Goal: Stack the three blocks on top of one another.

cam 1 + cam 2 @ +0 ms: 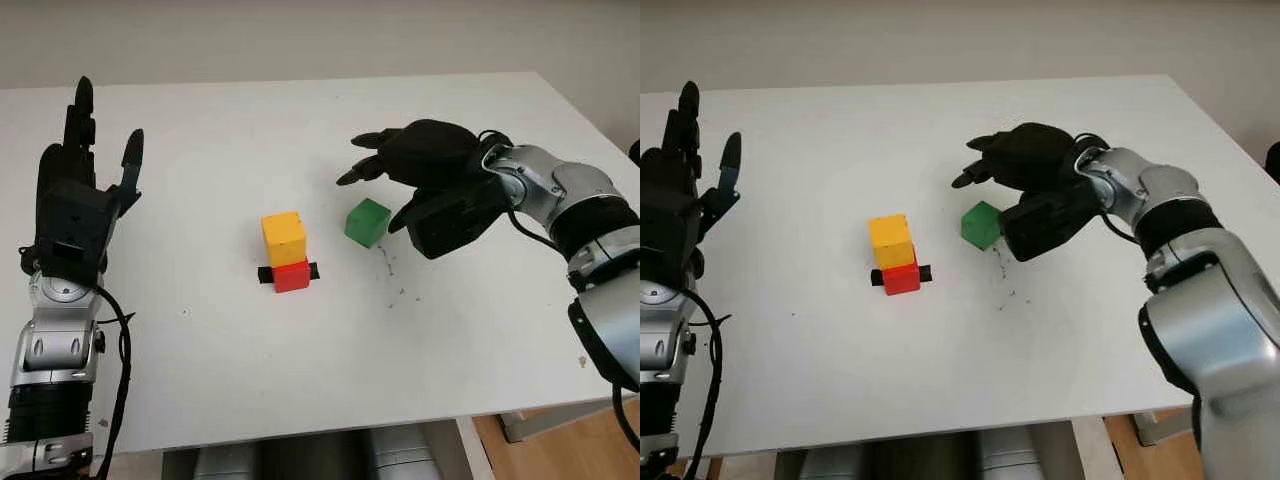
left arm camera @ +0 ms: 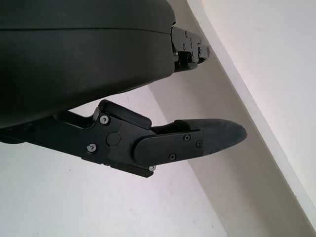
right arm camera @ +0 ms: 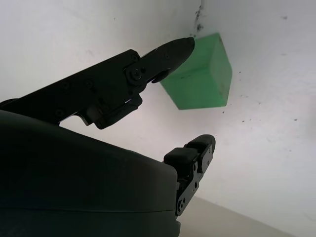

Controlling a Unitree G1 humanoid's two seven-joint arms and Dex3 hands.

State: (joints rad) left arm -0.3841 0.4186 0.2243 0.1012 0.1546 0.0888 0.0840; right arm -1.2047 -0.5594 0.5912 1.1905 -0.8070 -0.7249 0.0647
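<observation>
Sitting mid-counter (image 1: 200, 130) just beside the yellow block (image 1: 283, 238) stacked on the red block (image 1: 292, 276), the green block (image 1: 367, 222) is looking light, rigid and smooth-faced, best pinched across opposite flat sides by the right hand (image 1: 425, 165), which is hovering open and empty above it, while the left hand (image 1: 75, 200) is waiting open near the counter's left edge.

Near the middle of the white counter (image 1: 200, 350), the yellow block (image 1: 283, 238) sits on the red block (image 1: 291, 275), forming the tallest obstacle. The green block (image 1: 367, 222) lies just beside that stack toward the counter's right edge, a narrow gap between them. The right robot hand (image 1: 400, 165), open, hangs just past the green block, closing off that side. The left robot hand (image 1: 85, 180), open, points forward near the left edge. The front half of the counter offers open passage.
</observation>
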